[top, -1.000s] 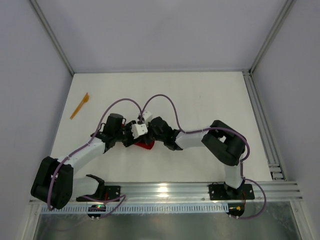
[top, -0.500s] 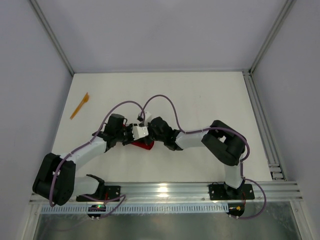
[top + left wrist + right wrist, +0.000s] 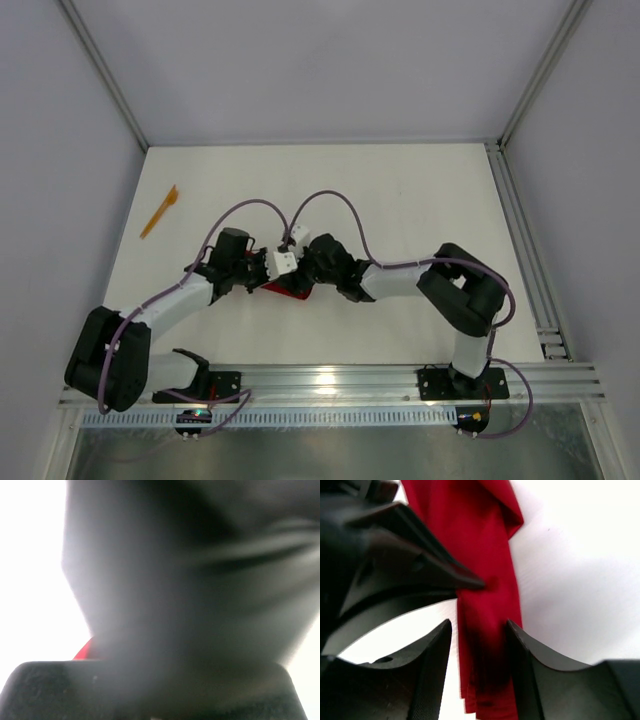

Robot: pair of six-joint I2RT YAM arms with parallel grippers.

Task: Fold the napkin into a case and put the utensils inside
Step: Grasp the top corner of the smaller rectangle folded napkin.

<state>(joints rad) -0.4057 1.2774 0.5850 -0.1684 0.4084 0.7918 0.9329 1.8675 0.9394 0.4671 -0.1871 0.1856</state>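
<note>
The red napkin (image 3: 487, 555) is folded into a narrow strip and lies on the white table; from above only a bit of the napkin (image 3: 291, 292) shows under the two wrists. My right gripper (image 3: 479, 625) is open and straddles the strip, with the cloth loose between its fingers (image 3: 432, 670). The pointed tip of my left gripper (image 3: 467, 583) is shut on the strip's left edge. In the left wrist view a dark blur fills the frame, with a red sliver of napkin (image 3: 85, 652) at its edge. One orange utensil (image 3: 160, 211) lies far left, away from both arms.
Both arms meet at the table's middle, with purple cables (image 3: 320, 200) looping above them. Aluminium frame posts (image 3: 520, 110) edge the white table, and a rail (image 3: 340, 380) runs along the near side.
My right gripper has opened and let go of the napkin. My left gripper has shut on the cloth. The right arm has shifted slightly to the right.
</note>
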